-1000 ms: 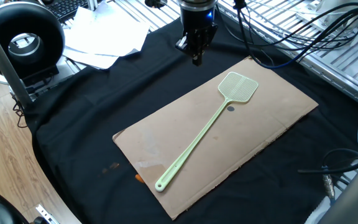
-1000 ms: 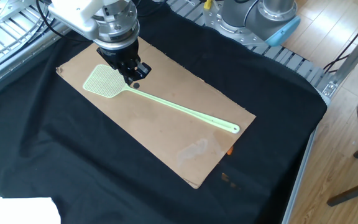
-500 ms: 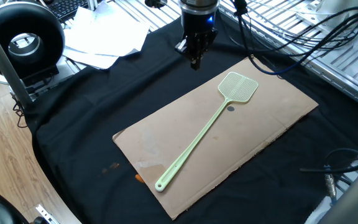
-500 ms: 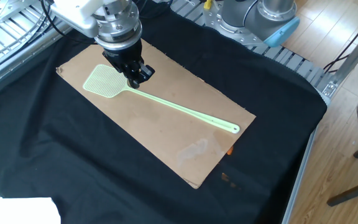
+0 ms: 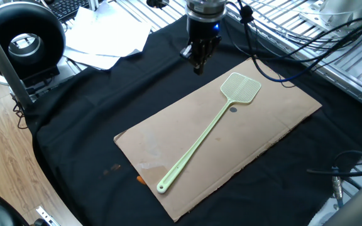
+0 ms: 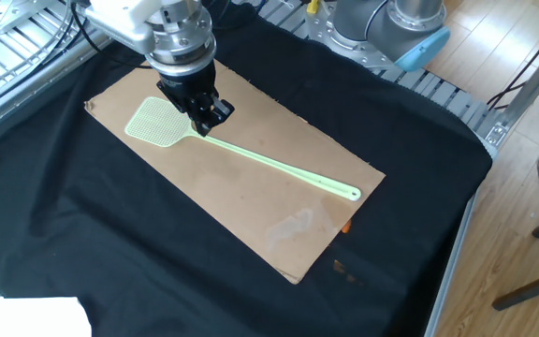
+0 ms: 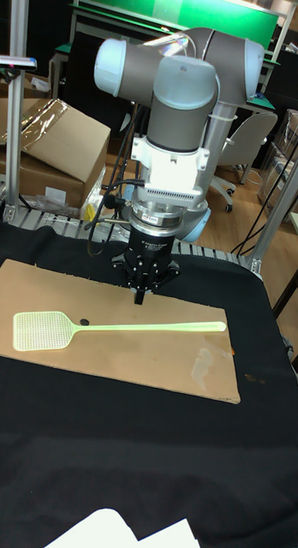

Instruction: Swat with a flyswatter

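The pale green flyswatter (image 5: 200,138) lies flat on a brown cardboard sheet (image 5: 275,116), its mesh head toward the far right and its looped handle end near the front. The other fixed view shows the flyswatter (image 6: 260,161) with its head at the left, and the tall view shows the flyswatter (image 7: 140,327) lying crosswise. My gripper (image 5: 198,68) hangs pointing down beyond the sheet's far edge, fingers together and holding nothing. Seen from the other side, the gripper (image 6: 202,126) hovers near the neck of the swatter; in the tall view the gripper (image 7: 140,300) stands just above and behind the handle.
Black cloth (image 5: 93,100) covers the table. White papers (image 5: 105,37) and a round black device (image 5: 24,37) sit at the far left. Cables (image 5: 281,37) trail over a metal grid at the far right. A small dark spot (image 5: 233,110) marks the cardboard beside the swatter's neck.
The gripper has drifted slightly, toward the handle side of the swatter's neck in the other fixed view. The flyswatter has not moved.
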